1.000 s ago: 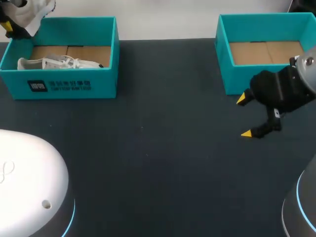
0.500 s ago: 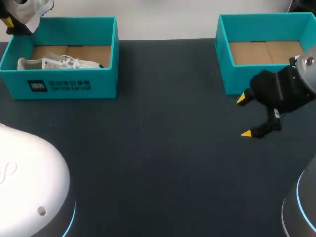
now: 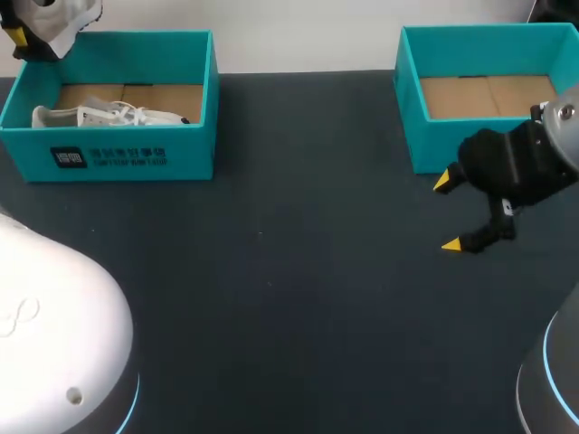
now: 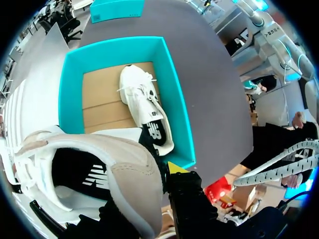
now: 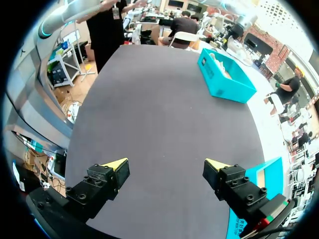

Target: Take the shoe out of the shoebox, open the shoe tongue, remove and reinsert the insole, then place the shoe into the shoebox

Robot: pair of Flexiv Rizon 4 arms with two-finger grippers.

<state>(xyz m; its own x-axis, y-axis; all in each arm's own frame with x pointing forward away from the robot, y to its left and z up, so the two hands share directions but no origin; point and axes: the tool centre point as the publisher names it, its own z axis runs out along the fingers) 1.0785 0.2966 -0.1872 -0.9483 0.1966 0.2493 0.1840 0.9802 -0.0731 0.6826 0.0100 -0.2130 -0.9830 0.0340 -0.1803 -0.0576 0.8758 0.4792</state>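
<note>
A white and beige shoe [image 3: 71,16] hangs above the far left corner of the left teal shoebox [image 3: 127,161], with my left gripper [image 3: 20,38] shut on its heel collar. In the left wrist view that held shoe [image 4: 114,174] fills the space by my left gripper [image 4: 164,172]; only one yellow tip shows, the other is hidden by the shoe. A second white shoe [image 3: 109,116] [image 4: 147,114] lies sole down inside the left shoebox [image 4: 174,99]. My right gripper [image 3: 447,212] [image 5: 165,167] stands open over the dark table, in front of the right shoebox, holding nothing.
The right teal shoebox [image 3: 409,117] [image 5: 251,191] at the far right shows only its cardboard floor. The left shoebox [image 5: 227,74] lies far to the left of my right gripper. Dark table [image 3: 289,271] stretches between the boxes. My left arm's white base [image 3: 54,334] fills the near left corner.
The left gripper with the held shoe has moved slightly toward the far left corner. The right arm has not moved.
</note>
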